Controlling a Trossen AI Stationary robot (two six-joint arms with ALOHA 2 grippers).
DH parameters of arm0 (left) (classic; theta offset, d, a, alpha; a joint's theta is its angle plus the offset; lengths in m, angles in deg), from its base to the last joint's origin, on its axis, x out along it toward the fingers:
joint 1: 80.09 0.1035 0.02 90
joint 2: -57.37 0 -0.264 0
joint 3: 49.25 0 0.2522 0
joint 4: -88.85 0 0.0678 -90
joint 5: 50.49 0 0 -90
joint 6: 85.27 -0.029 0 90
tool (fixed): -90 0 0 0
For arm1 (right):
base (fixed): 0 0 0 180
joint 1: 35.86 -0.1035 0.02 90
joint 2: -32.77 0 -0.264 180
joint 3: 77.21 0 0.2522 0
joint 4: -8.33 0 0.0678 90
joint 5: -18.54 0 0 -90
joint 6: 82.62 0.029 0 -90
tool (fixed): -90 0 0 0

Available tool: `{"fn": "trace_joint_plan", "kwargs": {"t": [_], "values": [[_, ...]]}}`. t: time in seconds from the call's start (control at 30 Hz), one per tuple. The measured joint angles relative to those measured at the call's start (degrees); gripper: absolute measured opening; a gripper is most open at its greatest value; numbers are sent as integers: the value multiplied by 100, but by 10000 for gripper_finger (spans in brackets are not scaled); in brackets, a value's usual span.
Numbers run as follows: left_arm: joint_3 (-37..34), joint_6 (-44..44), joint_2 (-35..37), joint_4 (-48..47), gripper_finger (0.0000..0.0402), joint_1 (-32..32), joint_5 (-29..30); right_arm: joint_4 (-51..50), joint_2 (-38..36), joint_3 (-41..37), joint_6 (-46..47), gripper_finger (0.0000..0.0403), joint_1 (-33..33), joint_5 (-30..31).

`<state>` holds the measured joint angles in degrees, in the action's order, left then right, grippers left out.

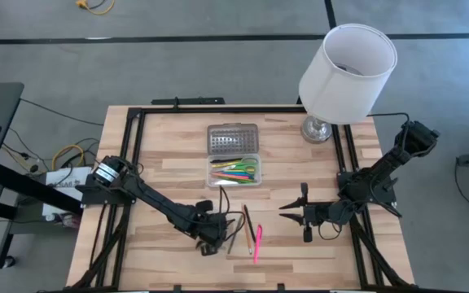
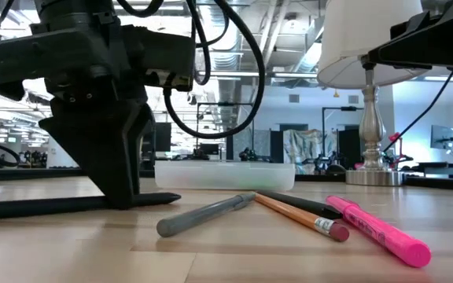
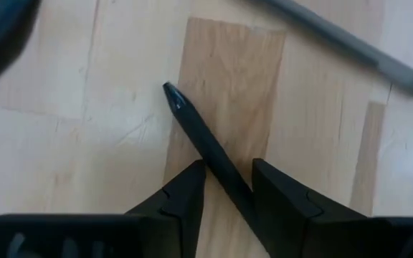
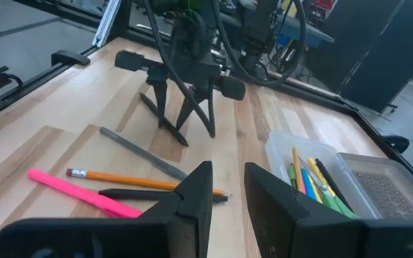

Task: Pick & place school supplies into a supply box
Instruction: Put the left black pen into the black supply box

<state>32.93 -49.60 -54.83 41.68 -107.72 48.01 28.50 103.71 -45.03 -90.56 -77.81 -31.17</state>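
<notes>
A black pen (image 3: 199, 136) lies flat on the wooden table. My left gripper (image 3: 228, 165) points down over it, open, with one finger on each side of the pen's shaft. To the right of it lie a grey pen (image 1: 233, 236), a pencil (image 2: 301, 216), a second black pen (image 4: 149, 193) and a pink highlighter (image 1: 257, 242). The supply box (image 1: 233, 172) stands open at the middle of the table. It holds several coloured pens, and its ribbed lid (image 1: 233, 140) is folded back. My right gripper (image 1: 287, 210) hovers right of the pens, narrowly open, with nothing between its fingers. My left gripper comes at the black pen from above, its fingers (image 3: 282, 204) standing across the shaft (image 3: 224, 175) partway along its length. The pen runs slantwise through the gap, up against one finger. Whether the fingers touch it, I cannot tell. The pen lies on the table.
A white-shaded lamp (image 1: 344, 69) stands on its silver base (image 1: 317, 129) at the table's far right corner. Black rails (image 1: 137, 130) frame the table's sides. Bare wood lies along the near edge and to the left of the box.
</notes>
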Motion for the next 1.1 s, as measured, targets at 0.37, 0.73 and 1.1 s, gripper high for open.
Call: {"fn": "trace_joint_plan", "kwargs": {"t": [0.37,0.73,1.1], "values": [[224,-470,-28,-536,85,-1,-179,-2,0,2,45,77,4,0],[514,-255,-57,-1447,116,-11,-103,-39,2,4,151,77,4,0],[522,-285,-52,-1572,122,-6,-165,-35,2,4,152,77,4,0]]}}
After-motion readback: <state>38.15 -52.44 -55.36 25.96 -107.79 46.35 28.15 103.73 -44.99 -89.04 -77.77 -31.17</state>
